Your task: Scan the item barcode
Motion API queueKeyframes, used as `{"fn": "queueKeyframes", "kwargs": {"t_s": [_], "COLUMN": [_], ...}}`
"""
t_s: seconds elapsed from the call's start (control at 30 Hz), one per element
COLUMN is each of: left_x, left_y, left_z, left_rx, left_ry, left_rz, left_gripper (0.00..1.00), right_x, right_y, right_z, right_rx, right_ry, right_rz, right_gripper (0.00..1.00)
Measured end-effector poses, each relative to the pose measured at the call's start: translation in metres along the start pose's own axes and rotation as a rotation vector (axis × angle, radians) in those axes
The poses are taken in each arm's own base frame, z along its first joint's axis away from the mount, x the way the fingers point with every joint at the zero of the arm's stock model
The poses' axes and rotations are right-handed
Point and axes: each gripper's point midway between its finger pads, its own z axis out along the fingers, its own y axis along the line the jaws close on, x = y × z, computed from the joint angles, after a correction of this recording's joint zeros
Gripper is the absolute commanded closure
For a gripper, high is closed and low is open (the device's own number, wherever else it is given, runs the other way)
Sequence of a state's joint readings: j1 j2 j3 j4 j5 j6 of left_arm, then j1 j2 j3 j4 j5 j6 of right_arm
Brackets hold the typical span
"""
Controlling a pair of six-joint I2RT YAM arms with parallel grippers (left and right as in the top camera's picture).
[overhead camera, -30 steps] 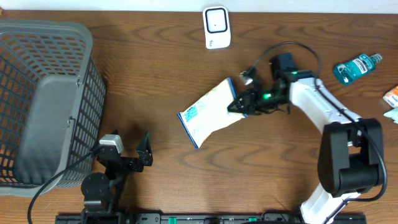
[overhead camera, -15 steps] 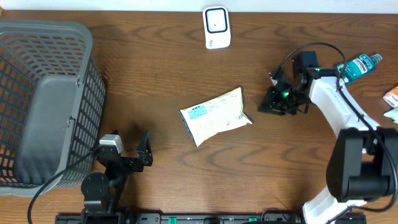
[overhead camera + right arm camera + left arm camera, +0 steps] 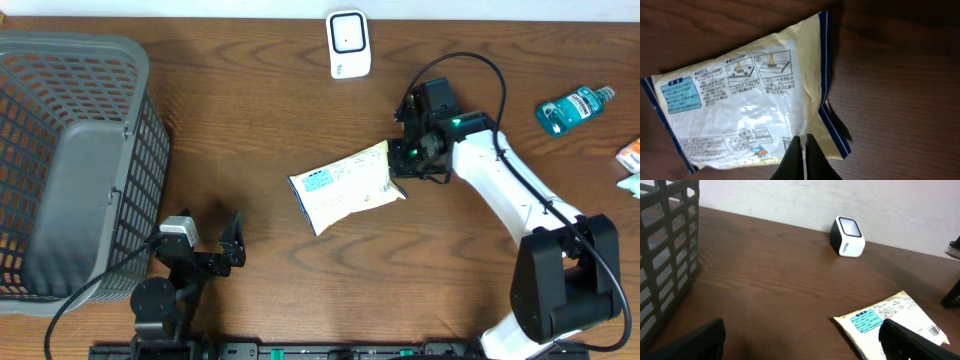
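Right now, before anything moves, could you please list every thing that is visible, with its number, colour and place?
table: one, dark brown wood, under everything
basket: one, grey, left side of the table
scanner: one, white and black, far edge, near the centre
packet: one, pale yellow with blue edges, lying flat at the centre
bottle: one, teal, lying at the far right
small pack: one, orange and white, right edge, cut off by the frame
pale green thing: one, right edge, too cut off to name
left gripper: one, black, open, near edge beside the basket
right gripper: one, black, shut, at the packet's right side
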State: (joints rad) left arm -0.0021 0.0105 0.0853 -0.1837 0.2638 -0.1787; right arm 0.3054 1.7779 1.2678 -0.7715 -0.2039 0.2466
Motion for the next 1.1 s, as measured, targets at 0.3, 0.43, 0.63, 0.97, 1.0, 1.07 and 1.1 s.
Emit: {"fn": "queueKeyframes", "kwargs": {"t_s": [0.3, 0.43, 0.63, 0.97, 1.0, 1.07, 1.1], "left_x": [0.0, 0.0, 0.0, 0.0, 0.0, 0.0, 0.0], "left_y": [0.0, 0.0, 0.0, 0.0, 0.0, 0.0, 0.0], "left_z": [0.0, 0.0, 0.0, 0.0, 0.0, 0.0, 0.0], "left_rx": [0.0, 0.0, 0.0, 0.0, 0.0, 0.0, 0.0], "left_ry": [0.0, 0.0, 0.0, 0.0, 0.0, 0.0, 0.0], "left_rz": [0.0, 0.0, 0.0, 0.0, 0.0, 0.0, 0.0], "left_gripper": [0.02, 0.02, 0.02, 0.02, 0.02, 0.02, 0.02], "right_x": [0.035, 0.046, 0.052, 0.007, 0.002, -0.002, -0.003], "right_y": [0.008, -0.004, -0.038, -0.038, -0.033, -0.026, -0.025], "right_z": [0.045, 0.055, 0.045, -0.042, -0.055, -0.071, -0.075], "right_rx": [0.068, 0.144, 0.345, 0.416, 0.395, 0.365, 0.358], "right_ry": [0.154, 0.199, 0.193, -0.072, -0.109, -0.155, -0.165], "right_rz": [-0.013, 0.036, 0.108, 0.16, 0.162, 0.164, 0.164], "right_gripper": [0.99, 0.99, 0.99, 0.99, 0.99, 0.99, 0.99]}}
